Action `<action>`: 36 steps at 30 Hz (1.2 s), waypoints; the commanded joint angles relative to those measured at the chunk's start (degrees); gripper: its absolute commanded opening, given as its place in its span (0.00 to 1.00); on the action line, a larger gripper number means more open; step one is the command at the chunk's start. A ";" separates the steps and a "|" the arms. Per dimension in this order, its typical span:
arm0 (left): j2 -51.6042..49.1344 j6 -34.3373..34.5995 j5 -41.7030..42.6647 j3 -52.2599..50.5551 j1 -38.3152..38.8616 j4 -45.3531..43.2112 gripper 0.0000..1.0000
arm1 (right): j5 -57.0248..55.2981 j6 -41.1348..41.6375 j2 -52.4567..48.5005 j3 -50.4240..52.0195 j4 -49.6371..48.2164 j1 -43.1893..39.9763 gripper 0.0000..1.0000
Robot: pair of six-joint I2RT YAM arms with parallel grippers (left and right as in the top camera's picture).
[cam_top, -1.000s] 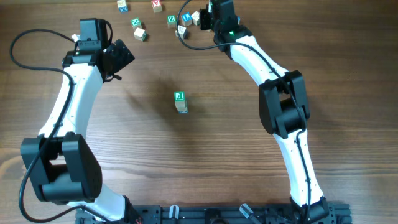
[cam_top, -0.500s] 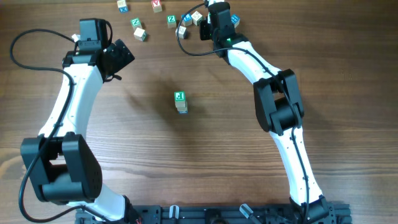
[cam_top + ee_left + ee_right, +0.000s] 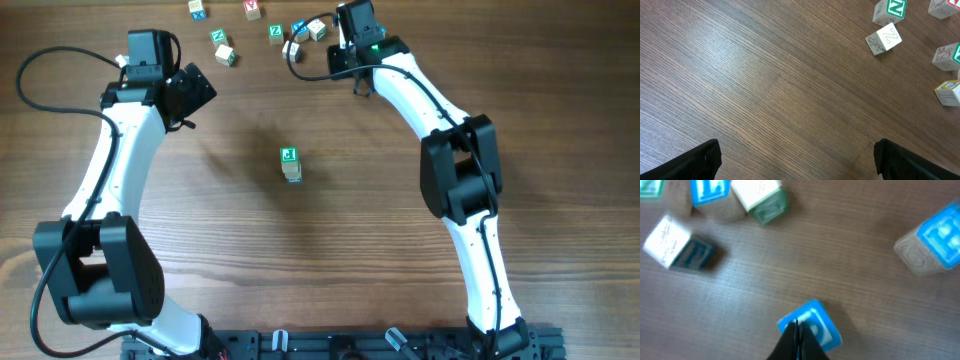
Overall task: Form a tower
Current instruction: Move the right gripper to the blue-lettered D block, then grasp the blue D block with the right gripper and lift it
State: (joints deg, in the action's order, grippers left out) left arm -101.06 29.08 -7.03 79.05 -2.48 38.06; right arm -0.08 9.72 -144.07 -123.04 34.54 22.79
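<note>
The tower [image 3: 290, 164] is a short stack of pale cubes with a green-lettered top face, standing alone mid-table. My left gripper [image 3: 190, 92] hangs open far to its left, with only bare wood between its fingers [image 3: 705, 159]. My right gripper [image 3: 796, 326] is shut at the back of the table, its pressed-together tips directly over a blue-faced cube [image 3: 819, 324] without gripping it. In the overhead view the right wrist [image 3: 358, 40] hides that cube.
Loose letter cubes lie along the back edge: a green one [image 3: 275, 32], a blue one [image 3: 298, 27], pale ones [image 3: 226, 55] and others. The left wrist view shows a green N cube [image 3: 889, 11] and a white Z cube [image 3: 883, 39]. Another blue cube [image 3: 935, 240] lies to the right.
My right wrist has swung slightly right and toward the table's middle, now covering the blue cube that showed beside it. The left arm and the tower have not moved.
</note>
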 commanded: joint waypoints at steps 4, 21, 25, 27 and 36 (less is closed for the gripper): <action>-0.33 0.33 -0.33 0.79 -0.15 -0.13 1.00 | 12.68 -0.50 2.86 0.74 14.05 0.17 0.12; -0.33 0.33 -0.33 0.79 -0.15 -0.13 1.00 | 8.81 -0.74 11.78 1.09 15.41 0.17 0.76; -0.33 0.33 -0.33 0.79 -0.15 -0.13 1.00 | 9.05 -7.28 10.34 3.87 14.47 0.17 0.76; -0.33 0.33 -0.33 0.79 -0.15 -0.13 1.00 | 9.09 -9.99 10.01 6.34 13.00 0.17 0.80; -0.33 0.33 -0.33 0.79 -0.15 -0.13 1.00 | 16.59 -14.49 9.20 17.07 3.41 0.17 0.91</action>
State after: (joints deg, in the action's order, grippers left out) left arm -101.06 29.08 -7.03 79.05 -2.48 38.06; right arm 11.88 -2.20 -134.17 -108.16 40.56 22.79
